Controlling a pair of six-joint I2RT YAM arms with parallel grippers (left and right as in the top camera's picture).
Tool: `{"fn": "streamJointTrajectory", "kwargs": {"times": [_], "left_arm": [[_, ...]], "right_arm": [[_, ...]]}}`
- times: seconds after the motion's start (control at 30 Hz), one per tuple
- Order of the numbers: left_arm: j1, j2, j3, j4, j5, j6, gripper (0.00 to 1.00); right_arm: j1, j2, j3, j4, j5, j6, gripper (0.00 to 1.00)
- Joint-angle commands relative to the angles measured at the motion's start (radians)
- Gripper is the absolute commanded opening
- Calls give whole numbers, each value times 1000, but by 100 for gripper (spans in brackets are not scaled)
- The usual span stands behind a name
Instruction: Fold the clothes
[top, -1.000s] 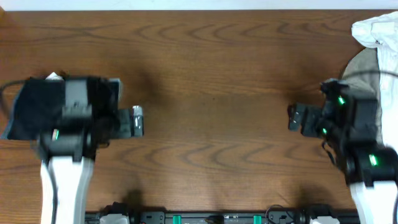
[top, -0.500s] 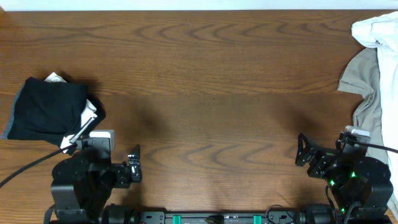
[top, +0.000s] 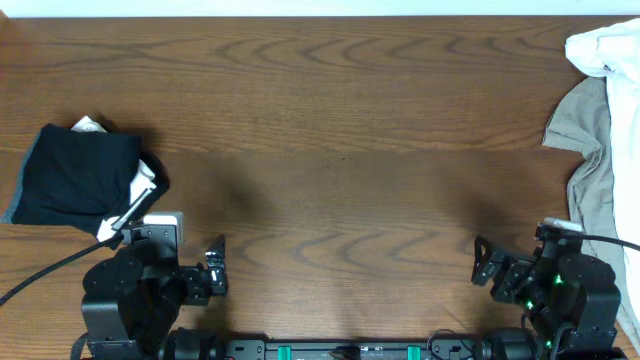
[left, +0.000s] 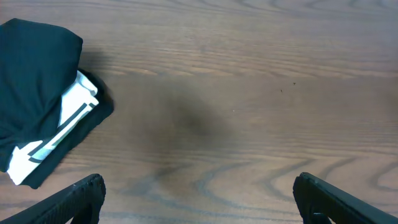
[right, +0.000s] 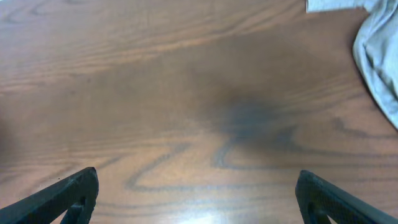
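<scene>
Jaws on both arms wide, empty. Folded black garment (top: 78, 183) ahead-left of left jaws looks done. Grey garment (top: 590, 140) and white garment (top: 610, 50) past right jaws still unfolded.

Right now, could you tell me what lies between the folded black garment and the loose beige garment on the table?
Nothing: in the overhead view, only bare wooden table separates the folded black garment from the beige garment at the right edge.

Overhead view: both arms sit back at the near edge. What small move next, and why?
Probably swing the right gripper toward the crumpled beige garment: it lies unfolded at the right edge, nearest that arm, while the black garment already sits folded. That gripper looks open and empty.
</scene>
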Motion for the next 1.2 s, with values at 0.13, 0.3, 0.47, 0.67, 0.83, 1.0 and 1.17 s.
{"fn": "streamJointTrajectory", "kwargs": {"times": [0.13,0.3,0.47,0.67,0.83,1.0,1.17], "left_arm": [[-3,-2,-1,-2,-2,9,98],[-3,-2,-1,-2,-2,9,98],[-3,-2,-1,-2,-2,9,98],[-3,-2,-1,-2,-2,9,98],[-3,-2,-1,-2,-2,9,98],[-3,-2,-1,-2,-2,9,98],[-3,-2,-1,-2,-2,9,98]], "right_arm": [[-6,-4,-5,-29,14,17,99],[-6,-40,-10,-36,14,17,99],[-6,-88,-20,-54,14,17,99],[-6,-179,-54,-47,14,17,99],[-6,-308,-142,-2,15,17,99],[-8,-380,-275,142,32,11,99],[-8,-383,-425,484,33,-86,99]]}}
